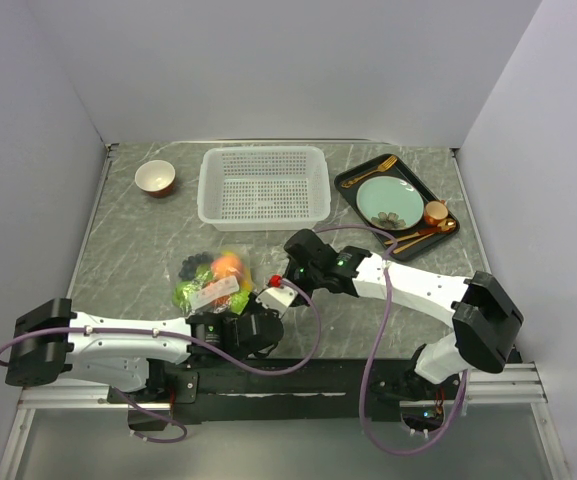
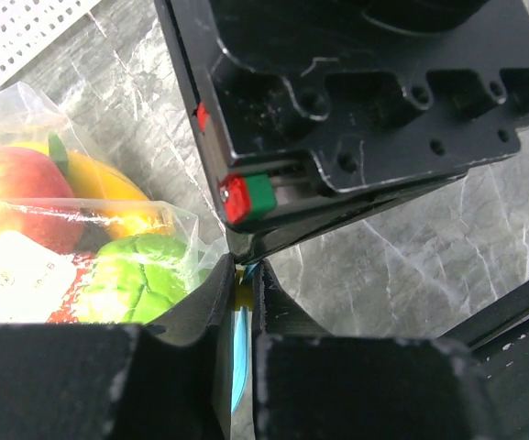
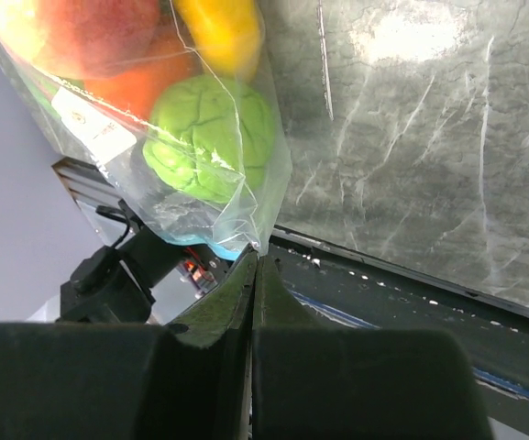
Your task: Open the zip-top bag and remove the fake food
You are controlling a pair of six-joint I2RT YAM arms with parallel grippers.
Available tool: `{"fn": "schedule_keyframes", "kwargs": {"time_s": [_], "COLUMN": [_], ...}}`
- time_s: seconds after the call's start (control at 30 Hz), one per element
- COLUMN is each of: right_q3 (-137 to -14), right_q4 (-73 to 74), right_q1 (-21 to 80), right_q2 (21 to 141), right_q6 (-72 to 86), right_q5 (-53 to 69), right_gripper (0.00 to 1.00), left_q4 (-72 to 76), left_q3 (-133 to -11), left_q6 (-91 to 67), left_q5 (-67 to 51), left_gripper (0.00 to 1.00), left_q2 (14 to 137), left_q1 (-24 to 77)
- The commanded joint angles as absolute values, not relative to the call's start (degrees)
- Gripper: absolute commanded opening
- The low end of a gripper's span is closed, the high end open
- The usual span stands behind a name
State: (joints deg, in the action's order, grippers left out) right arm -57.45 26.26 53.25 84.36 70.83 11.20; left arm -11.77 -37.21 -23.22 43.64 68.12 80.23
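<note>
The zip-top bag lies on the table near the front, full of fake food: an orange piece, green round ones, dark grapes. My left gripper is shut on the bag's teal-blue zip edge; in the left wrist view the strip shows between the closed jaws. My right gripper is shut on the bag's clear corner; its jaws meet on the plastic in the right wrist view. A green fruit sits just inside the bag. Both grippers meet at the bag's right corner.
A white perforated basket stands at the back centre. A small bowl is at the back left. A black tray with a pale-green plate, a cup and gold cutlery is at the back right.
</note>
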Motion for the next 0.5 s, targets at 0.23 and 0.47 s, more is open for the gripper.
{"fn": "schedule_keyframes", "kwargs": {"time_s": [0.23, 0.47], "right_q3": [-57.92, -54.41], "right_q4": [25.05, 23.38], "right_q1": [47.91, 40.0], "right_q2": [78.93, 76.2], "right_q6": [71.81, 69.61], "right_q5": [12.22, 12.74], "right_gripper": [0.0, 0.0], "left_q4": [-12.48, -13.71], "left_q3": [-37.97, -36.91], "left_q6": [-27.59, -32.6], "left_q5": [41.31, 39.11], "left_gripper": [0.04, 0.05], "left_q2": [65.31, 63.11], "left_q1": [80.07, 79.98]}}
